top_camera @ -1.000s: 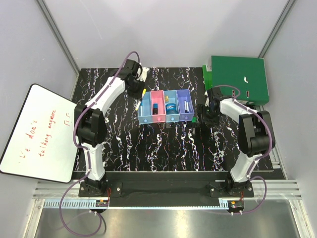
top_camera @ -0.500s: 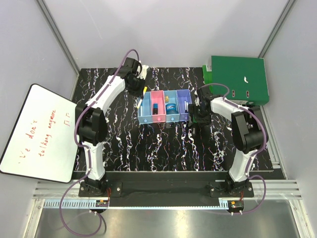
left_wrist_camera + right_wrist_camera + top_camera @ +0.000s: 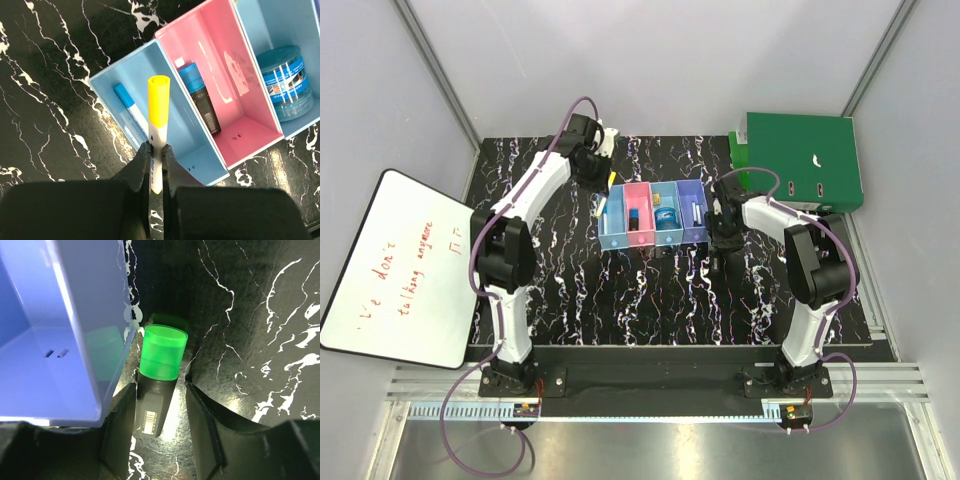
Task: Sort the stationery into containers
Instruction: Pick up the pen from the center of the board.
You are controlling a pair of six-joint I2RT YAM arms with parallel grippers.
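Because the green-capped dark marker (image 3: 162,352) lies flat on the table (image 3: 250,315) just beside the outer wall of the purple bin (image 3: 75,315), the right fingers (image 3: 159,405) straddle its dark barrel from above. They stand apart, with a sliver of table showing on the outer side (not yet a grip, I judge), and run parallel to the bin so nothing snags the wall. The marker's cap is bright translucent green, and its body is black with a small white label. Farther off, the left fingers (image 3: 156,162) are clamped on the white lower end of the yellow-and-white pen (image 3: 159,107). They hold it cap-first towards the end light-blue bin (image 3: 107,82), likely to drop it beside the blue-capped white marker (image 3: 127,107) inside. Beyond, the pink bin (image 3: 240,125) holds a dark blue-capped marker (image 3: 200,100), and the second light-blue bin (image 3: 260,25) holds a round blue object (image 3: 285,82).
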